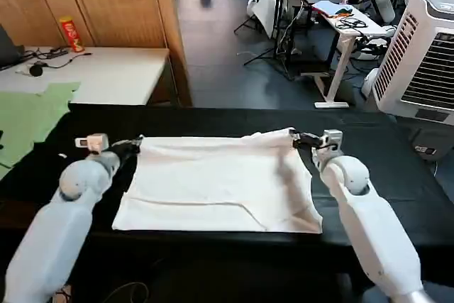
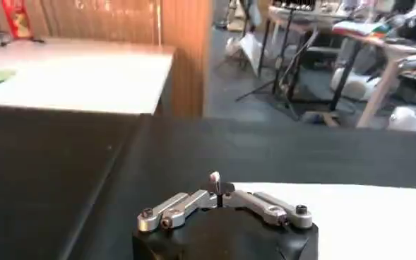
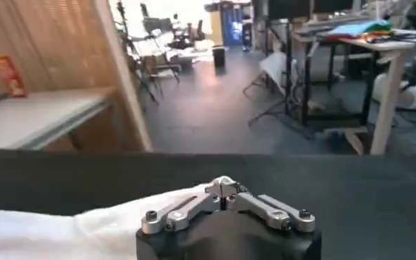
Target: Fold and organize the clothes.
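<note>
My left gripper (image 1: pixel 135 145) is pinched tight on the far left corner of the white T-shirt (image 1: pixel 220 182), a small tuft of soft cotton poking up between my closed metal fingertips (image 2: pixel 215 182). My right gripper (image 1: pixel 296 138) is clamped the same way on the far right corner, where the cloth bunches into a rumpled ridge just under my fingers (image 3: pixel 224 188). Between my two grippers the far hem runs nearly straight, with slight sag and wrinkling. From that hem the shirt spreads toward my body as a flat, roughly rectangular sheet, plain side up, with a long shallow crease across its near half; I think there is a folded layer along that crease, though I cannot be sure. It lies on a smooth matte black table (image 1: pixel 397 168). Off to the side of my left gripper, well apart from it, a pale green garment (image 1: pixel 28 118) lies partly on the black surface, and beyond it stands a light wooden-fronted table (image 1: pixel 113 72) with a red canister (image 1: pixel 71 33)
</note>
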Motion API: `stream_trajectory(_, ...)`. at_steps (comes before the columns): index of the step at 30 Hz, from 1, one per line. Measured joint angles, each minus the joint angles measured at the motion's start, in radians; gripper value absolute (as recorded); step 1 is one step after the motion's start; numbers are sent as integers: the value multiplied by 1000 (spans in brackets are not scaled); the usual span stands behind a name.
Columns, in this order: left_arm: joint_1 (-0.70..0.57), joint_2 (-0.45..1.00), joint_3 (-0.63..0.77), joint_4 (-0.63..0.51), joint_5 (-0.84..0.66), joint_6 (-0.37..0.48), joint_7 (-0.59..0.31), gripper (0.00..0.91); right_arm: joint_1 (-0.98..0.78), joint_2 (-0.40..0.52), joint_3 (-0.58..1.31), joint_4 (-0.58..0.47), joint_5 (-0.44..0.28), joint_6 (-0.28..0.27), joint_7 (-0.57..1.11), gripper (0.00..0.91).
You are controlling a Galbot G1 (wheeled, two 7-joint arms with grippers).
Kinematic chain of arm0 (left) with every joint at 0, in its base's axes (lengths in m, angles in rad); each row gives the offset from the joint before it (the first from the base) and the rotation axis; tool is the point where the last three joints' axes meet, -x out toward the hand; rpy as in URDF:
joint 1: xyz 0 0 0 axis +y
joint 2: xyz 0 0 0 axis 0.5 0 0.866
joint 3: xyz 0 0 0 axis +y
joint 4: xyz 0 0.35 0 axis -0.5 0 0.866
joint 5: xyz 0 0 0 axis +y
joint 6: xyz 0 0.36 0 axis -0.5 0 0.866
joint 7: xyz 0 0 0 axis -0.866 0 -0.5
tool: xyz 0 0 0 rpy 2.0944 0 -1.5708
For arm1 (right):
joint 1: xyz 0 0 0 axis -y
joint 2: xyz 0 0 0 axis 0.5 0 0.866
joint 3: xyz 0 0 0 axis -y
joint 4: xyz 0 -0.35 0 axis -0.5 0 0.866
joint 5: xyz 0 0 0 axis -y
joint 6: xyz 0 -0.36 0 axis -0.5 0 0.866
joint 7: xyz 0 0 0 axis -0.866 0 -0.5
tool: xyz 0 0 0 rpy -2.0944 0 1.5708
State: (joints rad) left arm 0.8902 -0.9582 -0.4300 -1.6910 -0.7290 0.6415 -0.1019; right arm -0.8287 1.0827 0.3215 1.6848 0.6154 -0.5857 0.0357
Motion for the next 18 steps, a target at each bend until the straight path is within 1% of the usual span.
stream_trajectory(6,129,19,-61,-132,-2,0,-23,68,-121,-35,37,130,4,-56,23,68)
stream_trajectory(8,174,19,-84,-175,-3,-5,-24,78,-161,-41,51,169,11,-66,32,68)
stream_trajectory(10,219,18,-110,-216,-3,-11,-24,68,-195,-47,60,201,12,-78,37,68)
stream_trajectory(13,285,13,-147,-263,-3,-19,-24,68,-238,-51,67,238,12,-85,38,68)
stream_trajectory(18,373,2,-192,-288,12,-34,-30,78,-307,-56,85,280,11,-86,39,68)
